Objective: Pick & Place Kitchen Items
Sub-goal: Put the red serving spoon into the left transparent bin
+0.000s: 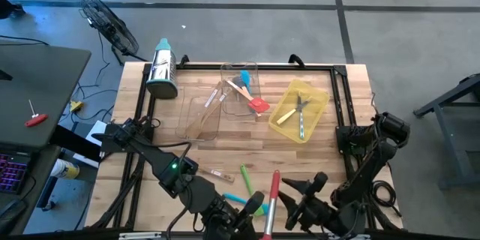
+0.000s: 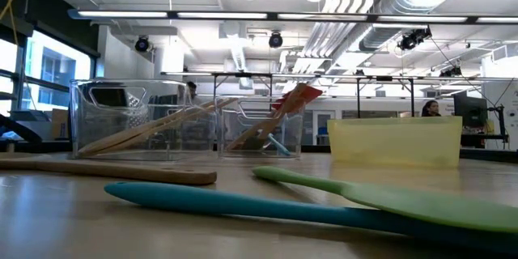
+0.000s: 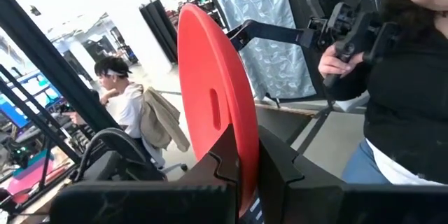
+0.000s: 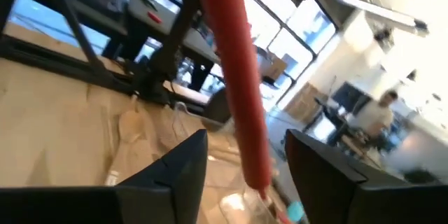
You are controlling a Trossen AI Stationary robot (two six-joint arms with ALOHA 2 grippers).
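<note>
Steel box grater point(image 1: 162, 69) lies at table's far left corner; two clear trays point(image 1: 201, 116) mid-table, yellow tray point(image 1: 315, 99) right. Fan point(image 1: 111, 26) on floor beyond.

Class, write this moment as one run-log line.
left gripper: shut on red spatula | right gripper: jaws open just short of its handle | stage: handover

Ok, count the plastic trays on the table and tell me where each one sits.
3. One clear tray sits toward the table's left, holding wooden utensils. A second clear tray stands right of it, holding spatulas. The yellow tray lies farther right, holding cutlery. No others show.
</note>
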